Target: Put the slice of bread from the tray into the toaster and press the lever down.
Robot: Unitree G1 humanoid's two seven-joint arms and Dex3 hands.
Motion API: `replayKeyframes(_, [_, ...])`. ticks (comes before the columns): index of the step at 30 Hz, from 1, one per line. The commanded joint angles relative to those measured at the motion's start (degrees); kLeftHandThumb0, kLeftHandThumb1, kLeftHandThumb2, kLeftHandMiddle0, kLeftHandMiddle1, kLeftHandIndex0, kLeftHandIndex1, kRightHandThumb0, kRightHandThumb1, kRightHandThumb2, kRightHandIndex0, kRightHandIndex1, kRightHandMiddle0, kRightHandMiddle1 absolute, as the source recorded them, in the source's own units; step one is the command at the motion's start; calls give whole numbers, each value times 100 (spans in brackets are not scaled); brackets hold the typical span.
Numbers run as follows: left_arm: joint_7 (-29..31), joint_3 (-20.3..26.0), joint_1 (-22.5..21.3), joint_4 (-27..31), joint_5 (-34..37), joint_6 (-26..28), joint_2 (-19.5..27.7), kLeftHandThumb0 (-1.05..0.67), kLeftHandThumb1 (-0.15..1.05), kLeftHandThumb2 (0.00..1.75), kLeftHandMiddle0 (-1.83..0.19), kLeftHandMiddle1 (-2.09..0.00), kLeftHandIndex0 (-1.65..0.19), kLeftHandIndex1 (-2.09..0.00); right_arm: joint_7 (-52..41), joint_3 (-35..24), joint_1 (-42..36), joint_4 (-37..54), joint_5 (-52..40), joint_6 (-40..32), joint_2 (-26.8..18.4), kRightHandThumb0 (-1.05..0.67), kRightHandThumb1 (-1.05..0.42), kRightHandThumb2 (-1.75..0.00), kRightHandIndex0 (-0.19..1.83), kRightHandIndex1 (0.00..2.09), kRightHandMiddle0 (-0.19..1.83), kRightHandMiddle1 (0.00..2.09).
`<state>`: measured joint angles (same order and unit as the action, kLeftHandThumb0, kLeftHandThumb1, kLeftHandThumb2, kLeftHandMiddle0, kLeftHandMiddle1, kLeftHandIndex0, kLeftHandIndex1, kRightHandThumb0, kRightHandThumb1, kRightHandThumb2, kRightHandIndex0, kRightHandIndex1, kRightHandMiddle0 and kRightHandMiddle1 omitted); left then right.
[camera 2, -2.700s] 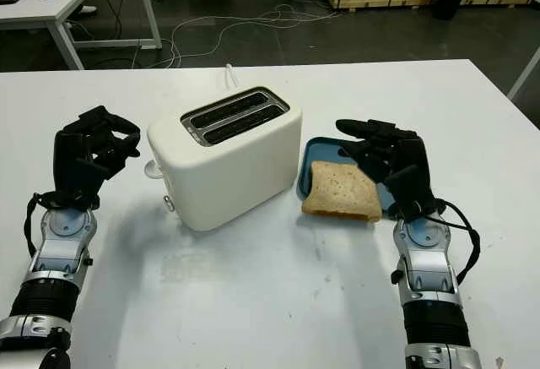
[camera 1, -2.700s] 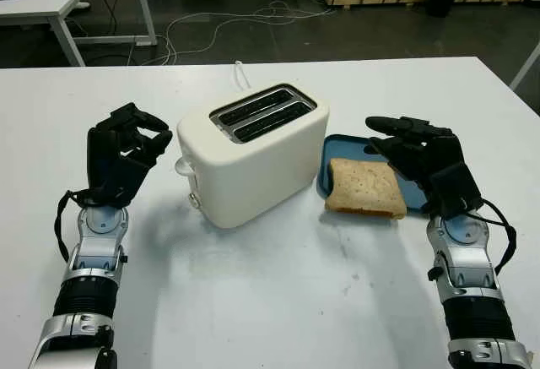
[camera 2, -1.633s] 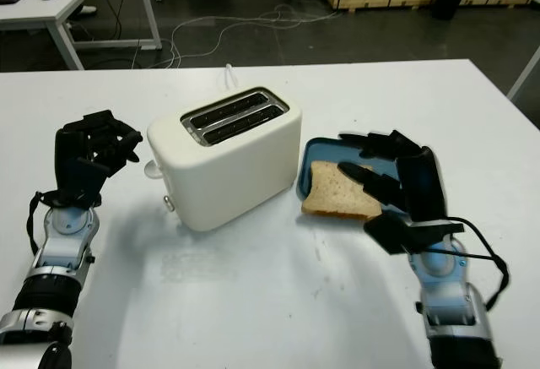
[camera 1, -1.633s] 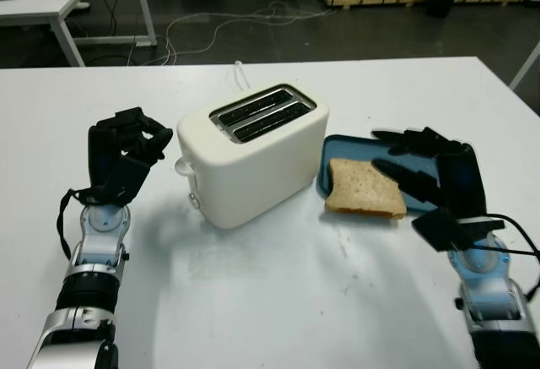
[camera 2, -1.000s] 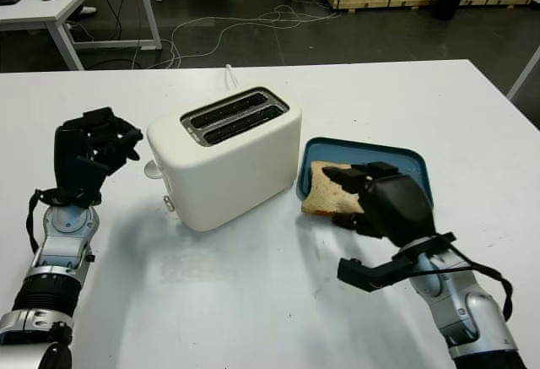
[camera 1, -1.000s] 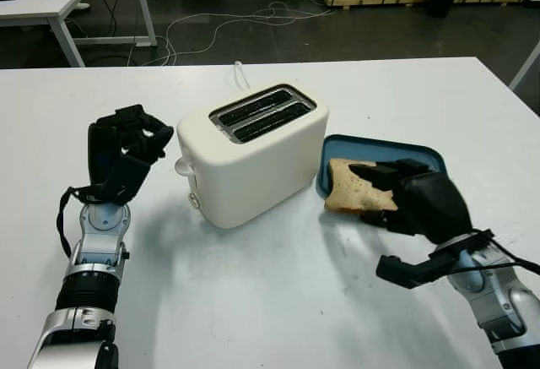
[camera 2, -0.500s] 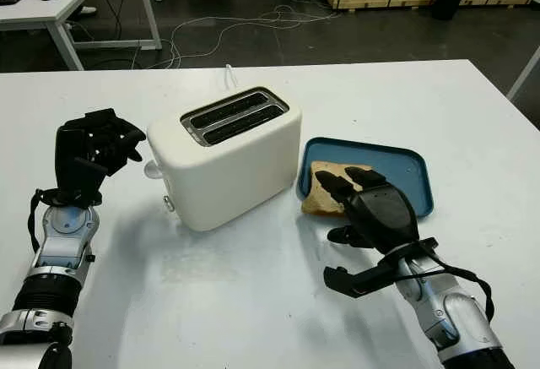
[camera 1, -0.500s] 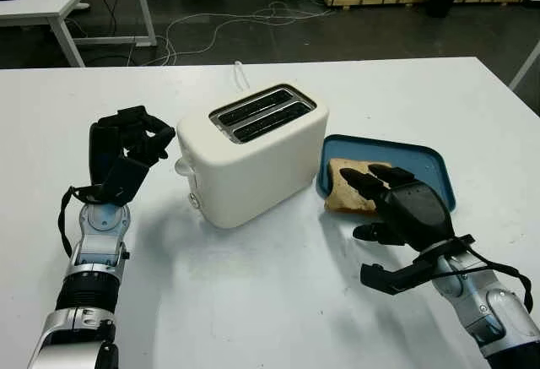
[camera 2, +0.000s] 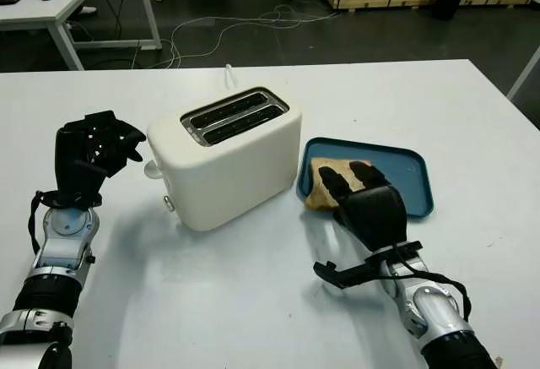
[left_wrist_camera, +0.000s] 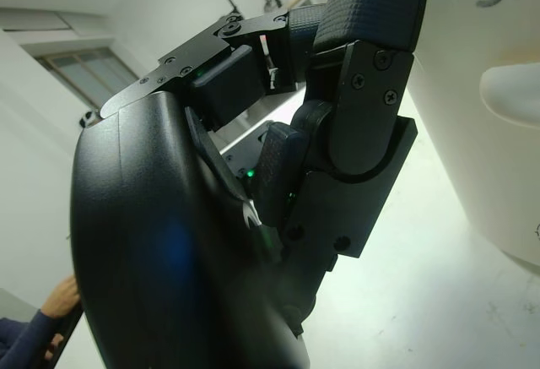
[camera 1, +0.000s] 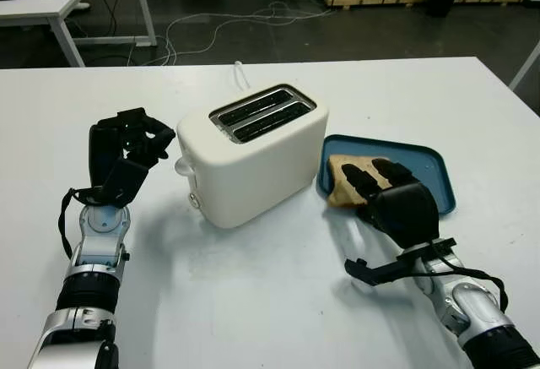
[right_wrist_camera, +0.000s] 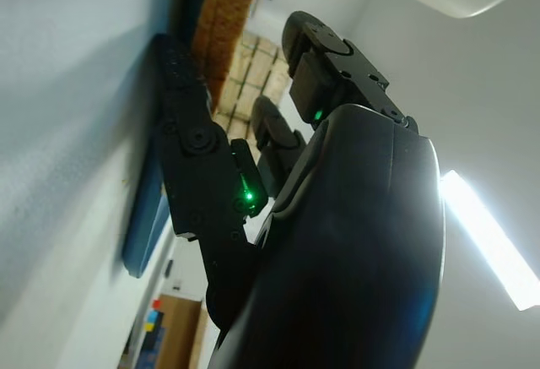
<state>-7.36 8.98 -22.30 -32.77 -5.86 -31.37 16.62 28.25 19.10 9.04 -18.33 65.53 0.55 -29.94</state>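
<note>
On the left end of the shallow blue rectangular tray lies the tan slice of bread, its near edge reaching out over the tray's rim toward the white table. The black three-fingered right hand is laid over the slice from the near side, its fingers stretched across the bread's top and its thumb low by the table; whether the slice is actually gripped cannot be told. Just left of the tray stands the cream plastic two-slot toaster, both slots empty, its rounded white lever knob up on the left end face. Beyond that end, the black left hand is raised above the table with its fingers curled, holding nothing, close to the knob but apart from it.
</note>
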Motion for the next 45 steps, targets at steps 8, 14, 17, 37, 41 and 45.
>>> replayKeyframes(8, [-11,35,-52,112,124,-111,-69,-105,92,20,-125,-113,-115,-96,178,164,195,-8,-11,33,-224,-39,-91,-4,71,118,92,35])
replayKeyframes(14, [-46,16,-17,174,65,-59,-55,-105,92,21,-127,-113,-117,-95,661,252,189,30,-35,220,-364,-52,-92,-31,96,174,68,172])
replayKeyframes(17, [-34,23,-6,187,92,-45,-70,-105,92,21,-126,-112,-117,-94,925,247,232,-53,-107,393,-386,-52,-92,-41,99,174,66,174])
replayKeyframes(37, [-22,-2,-56,104,56,-76,-67,-105,92,19,-126,-111,-118,-92,1677,-484,1494,-684,-888,988,-646,-45,-92,-34,93,175,61,175])
replayKeyframes(41, [-21,0,-59,129,61,-31,-68,-105,92,19,-127,-110,-119,-92,1258,-683,2082,-826,-1218,1287,-953,-44,-92,-26,92,175,63,175])
replayKeyframes(45, [-20,0,-44,144,50,-37,-55,-105,92,19,-128,-110,-119,-91,499,-929,2940,-1324,-2032,2025,-1180,-41,-92,-14,93,175,65,174])
